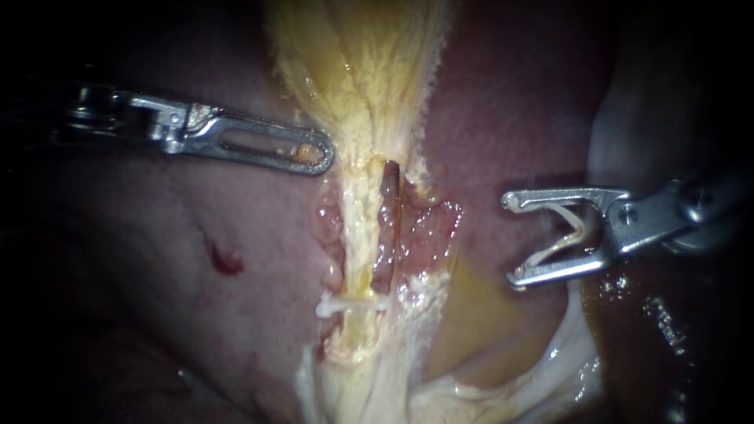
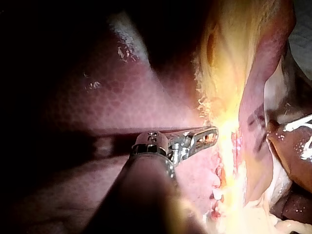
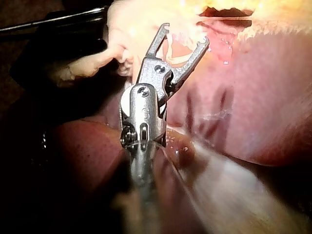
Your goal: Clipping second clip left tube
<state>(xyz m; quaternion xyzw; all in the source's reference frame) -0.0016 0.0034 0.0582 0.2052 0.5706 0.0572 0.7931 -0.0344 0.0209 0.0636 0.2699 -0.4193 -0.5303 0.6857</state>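
Clip [image 1: 345, 302] already set across left tube [image 1: 357, 228] at 6 o'clock; second clip [image 1: 573, 226], unapplied, held between right instrument's [image 1: 512, 239] spread jaws at 3 o'clock, well apart from the tube; left instrument [image 1: 318, 155], jaws closed, at 10 o'clock

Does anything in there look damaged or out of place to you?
One thing: a small dark red spot on the liver, below the left instrument, looks like a nick or a blood drop. The white clip sits across the left tube; the right instrument holds its open clip clear of tissue.
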